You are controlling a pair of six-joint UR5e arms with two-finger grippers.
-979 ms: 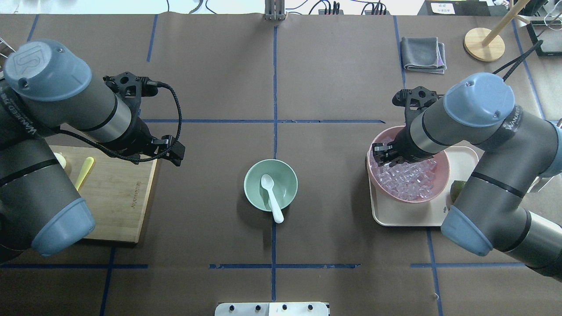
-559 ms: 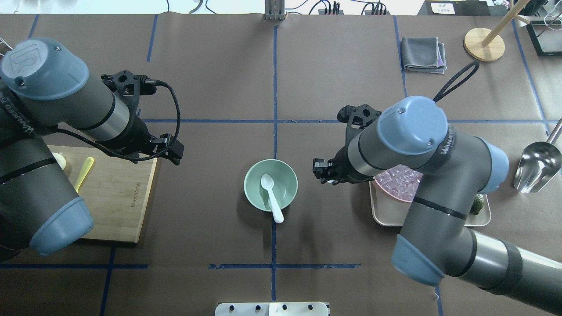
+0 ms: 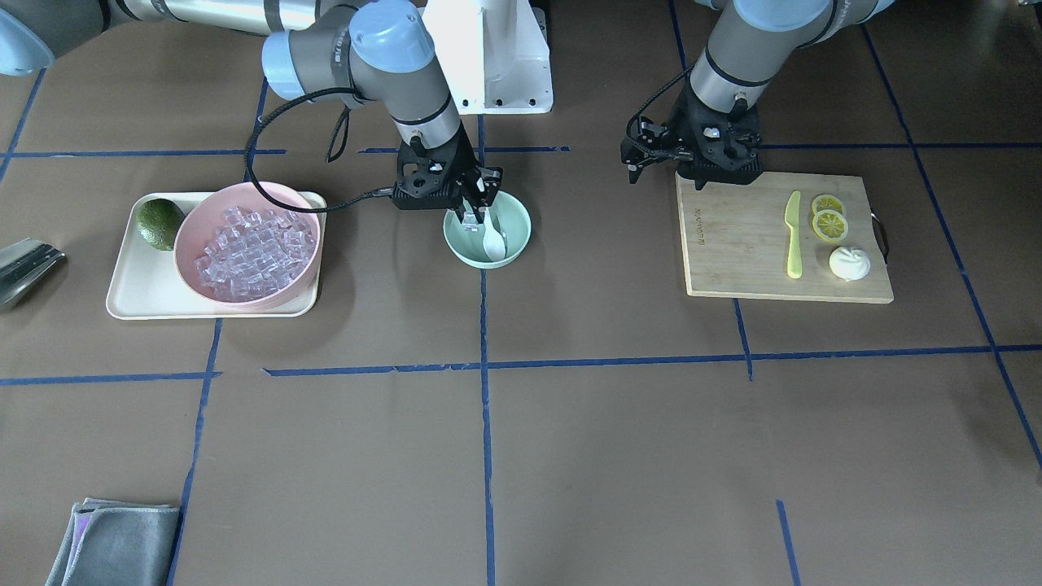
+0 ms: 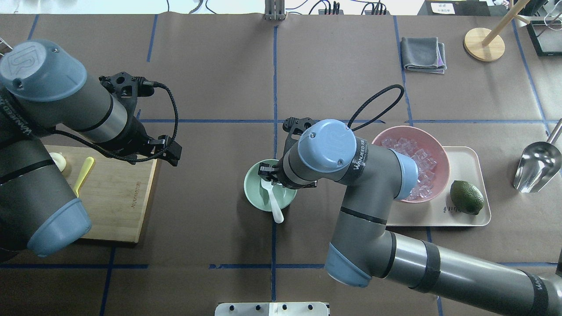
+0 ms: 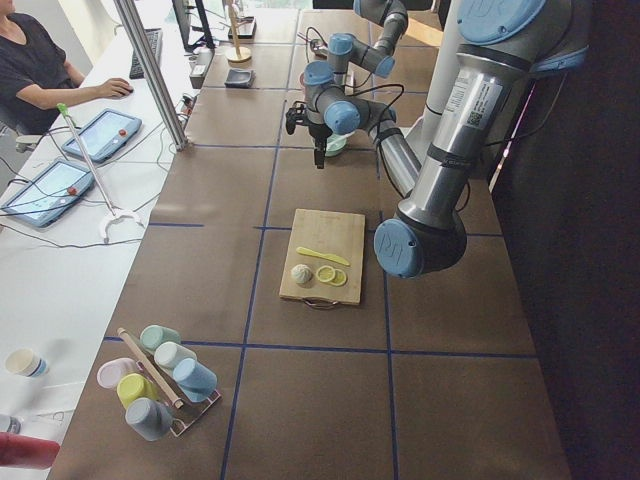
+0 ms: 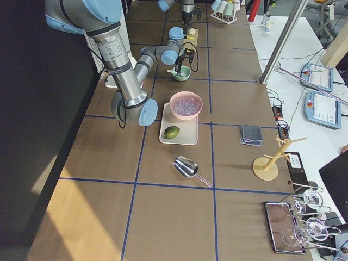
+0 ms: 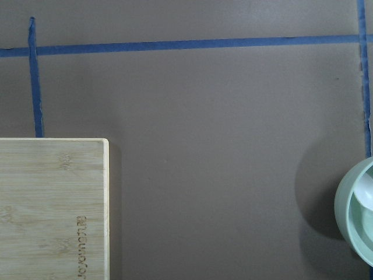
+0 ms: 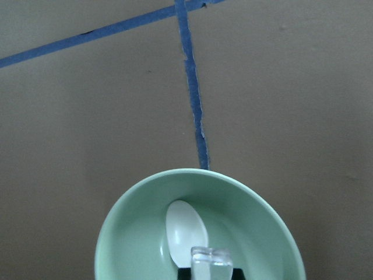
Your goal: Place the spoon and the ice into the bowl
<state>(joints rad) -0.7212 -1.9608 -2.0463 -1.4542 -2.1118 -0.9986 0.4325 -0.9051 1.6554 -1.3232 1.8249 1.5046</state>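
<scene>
Hovering within the bowl [image 8: 131, 233] rim, right tool [image 3: 474, 213] grips ice [image 8: 211, 259] above spoon [image 8: 185, 224].

Both arms are grey tubes with pale-blue domed joint caps. The left arm [image 4: 26, 184] has a cap [image 4: 41, 70] with an embossed logo and small screws. The right arm [image 4: 377, 175] shows white lettering at its cap's 3 o'clock. The black hands [image 4: 173, 154] trail braided black cables [image 4: 382, 98].

Surface [image 4: 210, 66] covered in brown paper, gridded with blue tape [image 4: 275, 74]; white side desk [image 5: 60, 270] alongside it holds two tablets [image 5: 103, 133]; lighting uneven.
</scene>
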